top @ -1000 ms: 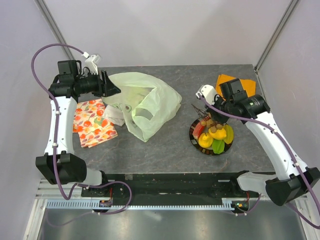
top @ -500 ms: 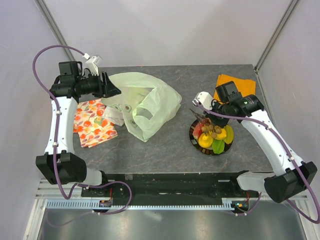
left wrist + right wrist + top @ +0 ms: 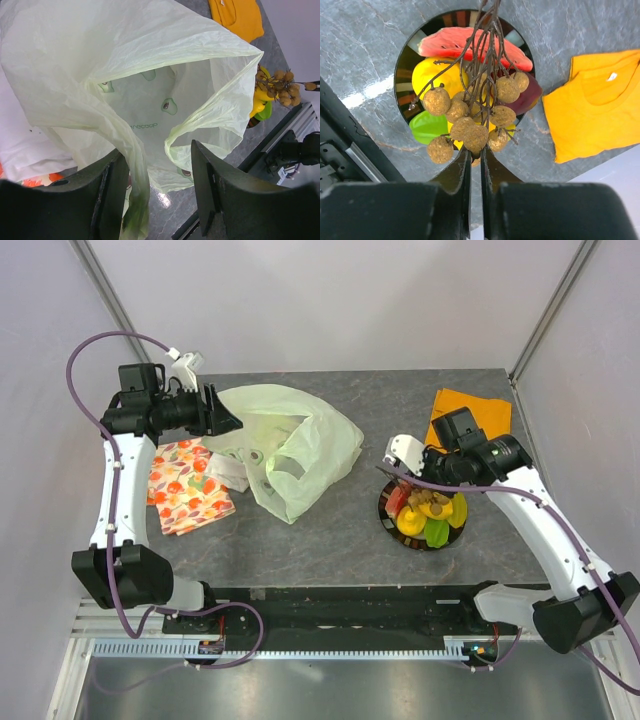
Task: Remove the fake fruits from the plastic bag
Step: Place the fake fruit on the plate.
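Grape bunch (image 3: 475, 120), brown balls on dry twigs, was hung higher over the plate (image 3: 385, 512) a sec ago. It has now been brought down onto the pile of fake fruits there, w/ the right gripper (image 3: 476, 152) lowered just above it. Its jaws are seen nearly together, only a thin slit btwn them; whether a twig is still pinched cannot be told. Under the bunch a red slice (image 3: 470, 45), a yellow piece (image 3: 432, 72) and a green piece (image 3: 427, 127) are seen on the plate, at the R side of the surface (image 3: 330, 530). This is judged to be the last fruit set down: the plastic bag (image 3: 125, 60), open-mouthed at the L rear, shows only printed motifs inside, though folds hide part of it. The left gripper (image 3: 159, 150) is unchanged at the bag's edge, jaws apart w/ bag film draped btwn them. Nearby: an orange cloth (image 3: 470, 410) just behind the plate, a fruit-printed cloth (image 3: 185, 485) and a white cloth (image 3: 228, 472) beside the bag. Nothing is seen blocking a release, but twigs could catch on the jaws.
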You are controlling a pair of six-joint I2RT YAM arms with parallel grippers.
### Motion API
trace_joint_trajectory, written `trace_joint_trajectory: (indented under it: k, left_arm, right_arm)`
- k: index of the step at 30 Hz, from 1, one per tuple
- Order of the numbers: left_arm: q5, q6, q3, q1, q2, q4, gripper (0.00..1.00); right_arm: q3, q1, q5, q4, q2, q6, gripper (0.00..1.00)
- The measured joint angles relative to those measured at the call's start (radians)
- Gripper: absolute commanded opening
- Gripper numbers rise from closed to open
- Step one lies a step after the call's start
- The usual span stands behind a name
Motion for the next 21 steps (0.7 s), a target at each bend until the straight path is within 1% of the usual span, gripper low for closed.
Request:
trace_joint_trajectory:
  k: [8,11,14,15,18,21]
  left_arm:
    - [0.000,-0.003,-0.005,0.000,0.000,0.001,0.58]
    - [0.000,-0.003,-0.007,0.000,0.000,0.003,0.58]
    - [0.000,-0.003,-0.010,0.000,0.000,0.003,0.58]
    - [0.001,-0.003,-0.011,0.000,0.000,0.003,0.58]
    - [0.005,-0.003,-0.011,0.000,0.000,0.004,0.58]
    - [0.008,-0.003,-0.011,0.000,0.000,0.004,0.58]
  right_arm:
    - [-0.032,0.080,0.000,0.000,-0.008,-0.029,0.18]
    - [-0.048,0.089,0.005,0.004,-0.005,-0.029,0.24]
    - [-0.068,0.092,0.011,0.015,0.003,-0.029,0.32]
    - [-0.069,0.093,0.011,0.016,0.004,-0.028,0.39]
    - [-0.087,0.097,0.019,0.030,0.005,-0.026,0.43]
    - [-0.093,0.098,0.026,0.039,0.005,-0.026,0.44]
